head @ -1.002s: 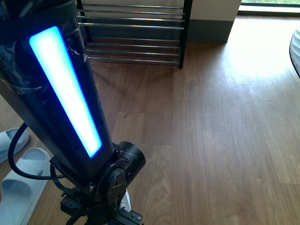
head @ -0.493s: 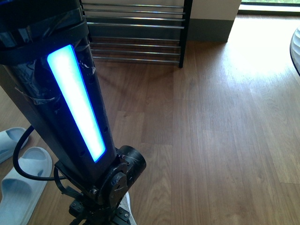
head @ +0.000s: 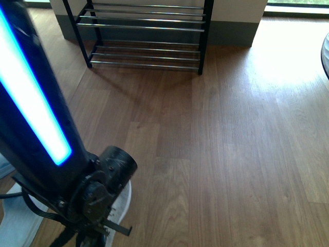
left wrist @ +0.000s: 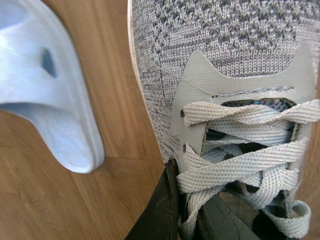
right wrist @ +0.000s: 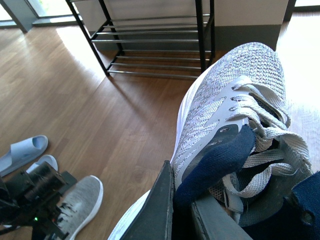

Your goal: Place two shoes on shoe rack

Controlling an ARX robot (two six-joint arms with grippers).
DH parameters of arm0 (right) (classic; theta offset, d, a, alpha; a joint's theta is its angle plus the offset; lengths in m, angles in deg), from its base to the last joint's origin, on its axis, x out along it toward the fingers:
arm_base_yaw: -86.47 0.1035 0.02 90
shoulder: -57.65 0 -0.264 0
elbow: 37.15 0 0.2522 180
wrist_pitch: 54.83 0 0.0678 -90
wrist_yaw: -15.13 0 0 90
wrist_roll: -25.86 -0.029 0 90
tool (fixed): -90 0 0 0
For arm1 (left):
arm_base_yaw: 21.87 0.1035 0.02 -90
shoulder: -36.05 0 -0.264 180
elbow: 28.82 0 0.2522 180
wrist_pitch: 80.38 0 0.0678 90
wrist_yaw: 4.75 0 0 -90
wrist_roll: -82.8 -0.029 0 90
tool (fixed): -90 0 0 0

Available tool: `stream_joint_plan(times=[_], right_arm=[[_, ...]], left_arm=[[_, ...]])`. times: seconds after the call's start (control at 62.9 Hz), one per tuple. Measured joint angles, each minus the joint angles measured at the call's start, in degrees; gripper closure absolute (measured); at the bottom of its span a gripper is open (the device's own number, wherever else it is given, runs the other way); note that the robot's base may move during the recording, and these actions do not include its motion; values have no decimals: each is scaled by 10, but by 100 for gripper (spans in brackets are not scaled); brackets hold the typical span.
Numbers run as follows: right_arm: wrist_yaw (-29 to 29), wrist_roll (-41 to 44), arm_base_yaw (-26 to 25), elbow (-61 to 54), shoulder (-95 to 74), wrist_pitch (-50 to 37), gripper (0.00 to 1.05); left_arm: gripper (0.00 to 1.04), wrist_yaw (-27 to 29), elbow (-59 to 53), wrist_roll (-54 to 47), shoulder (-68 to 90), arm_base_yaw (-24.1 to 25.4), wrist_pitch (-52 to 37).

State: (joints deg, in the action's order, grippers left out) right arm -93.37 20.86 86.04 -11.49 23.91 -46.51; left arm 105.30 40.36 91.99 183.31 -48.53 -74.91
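R pincer (right wrist: 182, 189) clenched on held sneaker (right wrist: 225, 95), toe aimed up-right | shoe rack (right wrist: 201, 30) top centre, beyond toe | L pincer (left wrist: 192, 220) at floor sneaker (left wrist: 225, 30) laces, grip can't tell

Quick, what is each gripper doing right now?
Left gripper: closed on the floor sneaker, beside its laces.
Right gripper: closed on the lifted sneaker.

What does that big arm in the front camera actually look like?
The left arm is a thick black column with a long glowing blue-white light strip, ending in a round black joint with thin black cables. The right hand has flat dark fingers.
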Motion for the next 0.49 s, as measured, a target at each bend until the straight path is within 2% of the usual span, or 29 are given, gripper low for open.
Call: stream_joint_plan(times=[0.286, 0.493], right_arm=[[0, 0, 0, 0, 0, 0, 103], [0, 0, 0, 0, 0, 0, 103]], left_arm=[[103, 31, -127, 43, -208, 63, -98], [103, 50, -217, 51, -398, 85, -116]])
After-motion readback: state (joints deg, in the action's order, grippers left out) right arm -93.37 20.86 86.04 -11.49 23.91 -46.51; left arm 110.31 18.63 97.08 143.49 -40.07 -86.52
